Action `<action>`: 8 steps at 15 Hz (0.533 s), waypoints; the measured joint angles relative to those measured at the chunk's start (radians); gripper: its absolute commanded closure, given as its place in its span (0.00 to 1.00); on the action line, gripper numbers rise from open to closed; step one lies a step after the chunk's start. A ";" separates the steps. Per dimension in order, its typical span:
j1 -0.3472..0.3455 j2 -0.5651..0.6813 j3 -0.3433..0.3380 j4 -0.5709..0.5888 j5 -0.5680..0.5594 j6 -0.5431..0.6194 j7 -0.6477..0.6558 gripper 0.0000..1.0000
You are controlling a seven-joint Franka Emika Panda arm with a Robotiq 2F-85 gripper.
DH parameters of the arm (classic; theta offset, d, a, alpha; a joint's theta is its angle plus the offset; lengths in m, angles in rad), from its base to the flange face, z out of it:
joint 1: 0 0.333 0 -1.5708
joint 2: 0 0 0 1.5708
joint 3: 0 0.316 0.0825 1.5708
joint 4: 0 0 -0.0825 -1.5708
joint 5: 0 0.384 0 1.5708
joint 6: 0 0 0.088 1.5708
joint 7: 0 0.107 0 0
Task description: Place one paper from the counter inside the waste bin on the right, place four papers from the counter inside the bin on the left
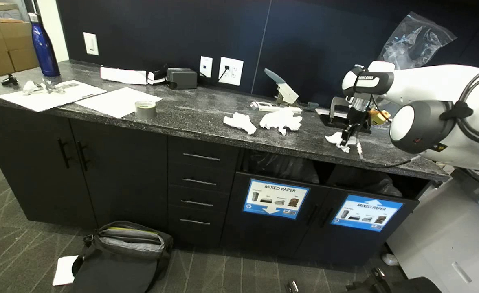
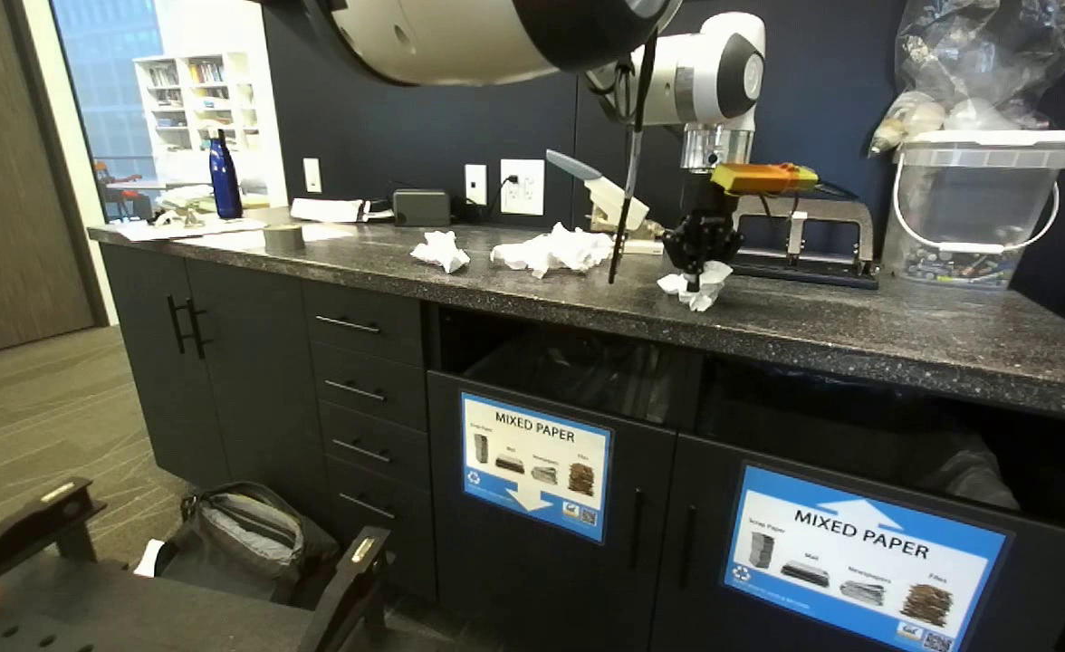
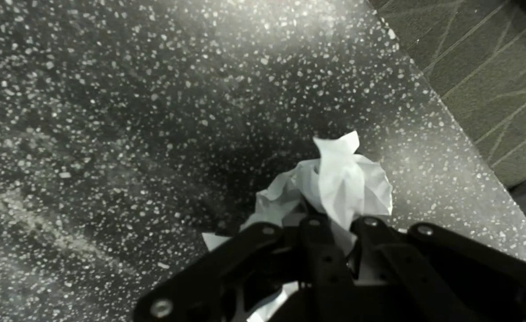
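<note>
My gripper [image 1: 347,140] is low over the counter at its right part, with its fingers close together on a crumpled white paper [image 1: 333,138]. In the wrist view the paper [image 3: 341,183] bulges out beyond the fingertips [image 3: 343,223], and a fold lies between them. It looks at or just above the counter surface. Two more crumpled white heaps lie to the left, a small one [image 1: 240,122] and a wider one [image 1: 280,119]. The left bin [image 1: 282,166] and right bin [image 1: 363,181] show as dark bags in the openings under the counter; their insides are mostly hidden.
A stapler [image 2: 618,204] stands behind the papers. A hole punch [image 2: 822,263] and a clear bucket [image 2: 976,208] stand right of my gripper. A tape roll [image 1: 145,110], flat white sheets [image 1: 119,101] and a blue bottle [image 1: 44,49] are at the left. "Mixed paper" cabinet fronts [image 1: 313,228] stand below.
</note>
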 measured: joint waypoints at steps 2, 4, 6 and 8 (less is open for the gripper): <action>0.004 -0.001 0.001 0.000 0.002 -0.018 0.005 0.91; 0.009 -0.003 0.001 0.000 0.002 -0.036 0.023 0.91; 0.017 -0.006 0.001 0.000 0.003 -0.071 0.047 0.91; 0.025 -0.009 0.001 0.000 0.003 -0.108 0.073 0.91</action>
